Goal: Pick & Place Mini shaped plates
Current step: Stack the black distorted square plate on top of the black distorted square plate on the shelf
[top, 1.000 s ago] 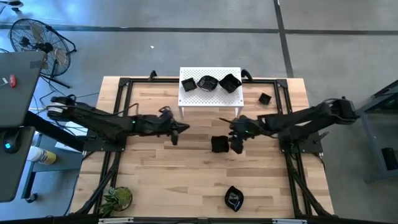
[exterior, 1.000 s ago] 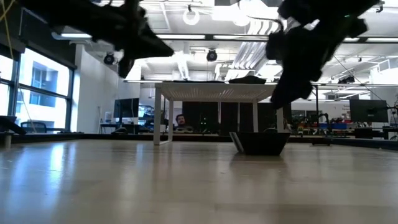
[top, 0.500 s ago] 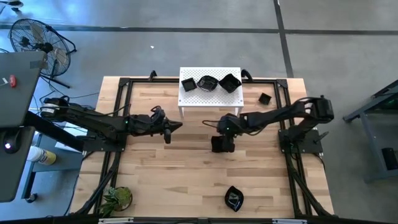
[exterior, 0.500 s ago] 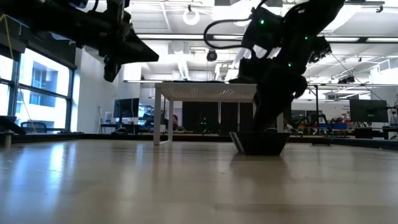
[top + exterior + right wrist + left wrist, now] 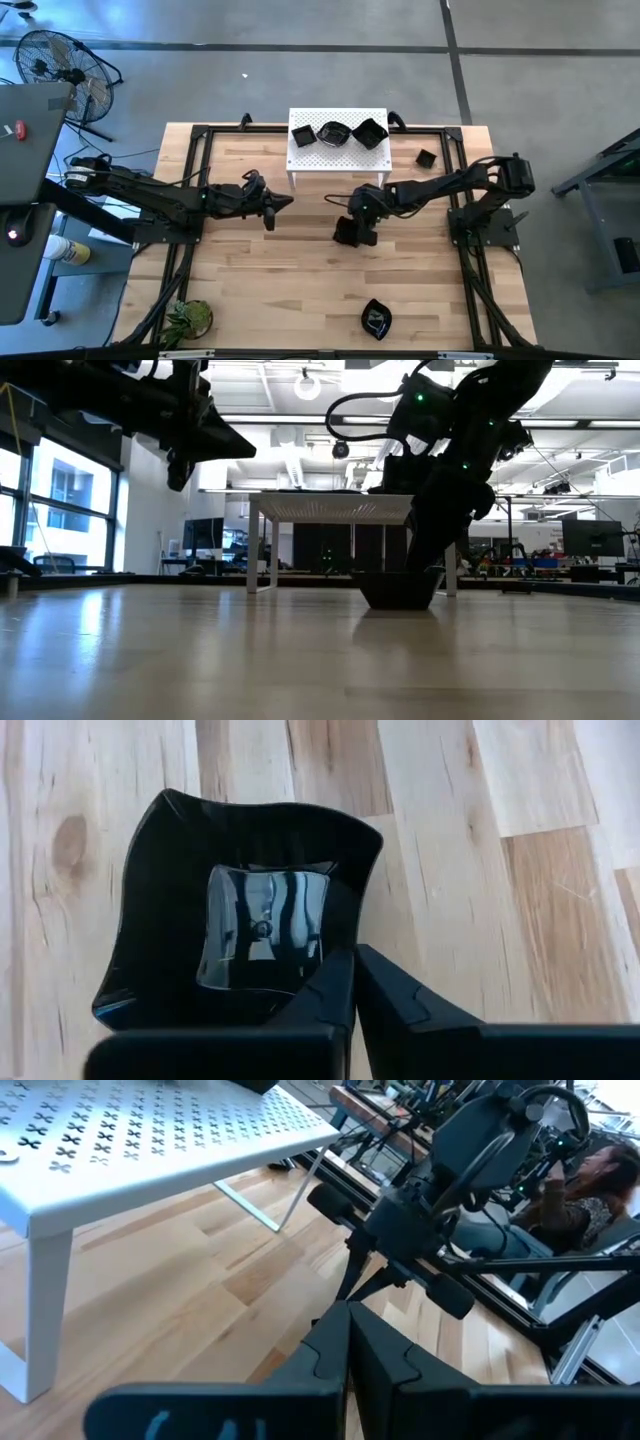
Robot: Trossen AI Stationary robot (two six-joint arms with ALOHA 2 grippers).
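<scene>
A small glossy black square plate [image 5: 345, 231] sits on the wooden table [image 5: 260, 290] just in front of the white stand [image 5: 338, 158], near the table's middle. It has wavy edges, upturned corners and a flat shiny centre that mirrors the ceiling. It has no clear long axis; it lies open side up, and from above its sides sit slightly askew to the table edges. In the low view it [image 5: 396, 590] rests flat on the wood.

The right gripper [image 5: 366, 226] is at the plate's right edge, reaching in from the right side of the table. In the right wrist view its fingers [image 5: 340, 995] are pressed together, tips at the plate's [image 5: 240, 910] rim; whether they pinch the rim cannot be told.

The stand, a perforated white shelf on legs, carries three more black plates in a row: one on the left [image 5: 303, 134], a round one [image 5: 333, 133] in the middle and a square one [image 5: 370, 132] on the right. A small black plate [image 5: 427, 158] lies on the table right of the stand. A leaf-like plate [image 5: 376, 318] lies near the front edge.

The left gripper [image 5: 281, 206] hovers above the table, left of the stand, its fingers [image 5: 350, 1350] closed together and holding nothing.

A green plant [image 5: 188, 320] stands at the front left corner.
</scene>
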